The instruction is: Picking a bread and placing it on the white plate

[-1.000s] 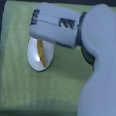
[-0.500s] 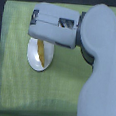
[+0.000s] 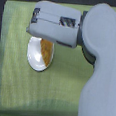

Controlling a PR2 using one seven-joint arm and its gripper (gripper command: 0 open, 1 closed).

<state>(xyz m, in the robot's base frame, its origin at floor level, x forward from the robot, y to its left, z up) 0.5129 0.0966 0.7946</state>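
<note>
On the white plate (image 3: 35, 59), toward its three o'clock side, lay the bread (image 3: 45, 49); the gripper (image 3: 36, 28) hovered at twelve o'clock, fingers' spread impossible to tell.

clear: green cloth (image 3: 21, 86) from 6 to 9 o'clock | blocked: white plate (image 3: 35, 59) with bread (image 3: 46, 49) beneath my gripper (image 3: 39, 27)

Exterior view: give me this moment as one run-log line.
bread: on white plate | gripper: above plate, fingers hidden, state unclear | surface: green cloth
</note>
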